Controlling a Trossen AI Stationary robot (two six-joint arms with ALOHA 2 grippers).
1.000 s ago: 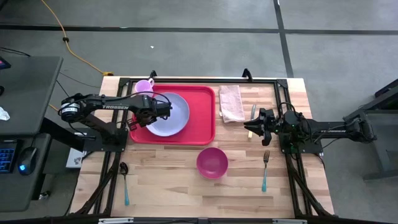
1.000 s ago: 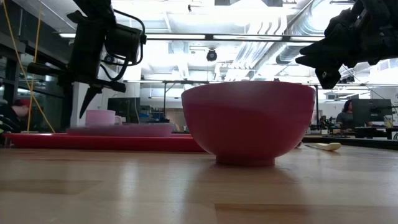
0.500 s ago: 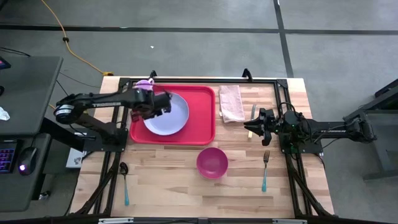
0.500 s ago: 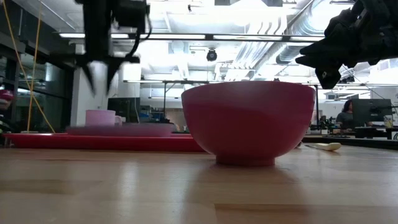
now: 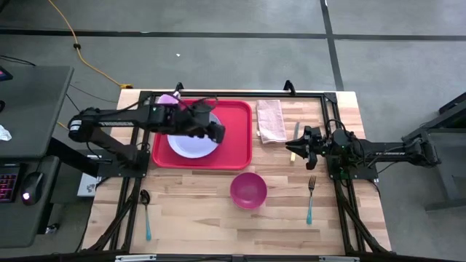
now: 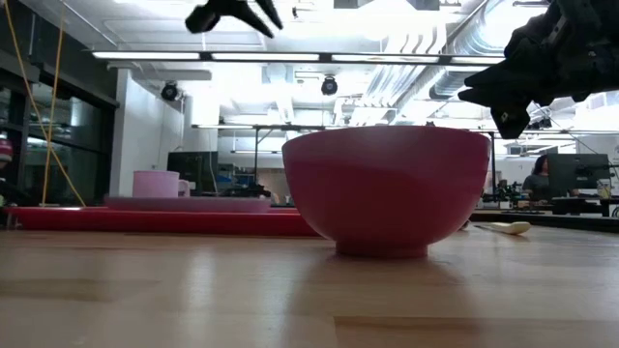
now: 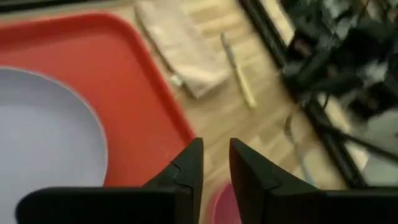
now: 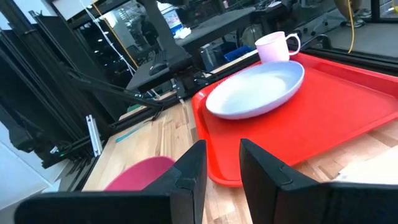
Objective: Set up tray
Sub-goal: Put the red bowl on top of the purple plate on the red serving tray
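The red tray (image 5: 237,145) lies flat on the table's far left part. The round lavender plate (image 5: 186,145) rests on it. My left gripper (image 5: 220,133) hovers over the plate's right side, high above the tray, open by a narrow gap and empty; in the left wrist view (image 7: 214,158) it points past the tray's right rim (image 7: 168,106). My right gripper (image 5: 291,145) waits to the tray's right, above the knife, open and empty (image 8: 219,155).
A pink mug (image 5: 169,98) stands by the tray's far left corner. A magenta bowl (image 5: 248,190) sits near the tray's near right corner. A folded napkin (image 5: 271,121) and a knife (image 5: 295,135) lie right of the tray; a fork (image 5: 310,198) and a spoon (image 5: 145,215) lie nearer.
My left gripper has risen from low beside the mug and the plate's left edge and swung toward the table's right, ending high over the plate's right side. The right arm has kept still.
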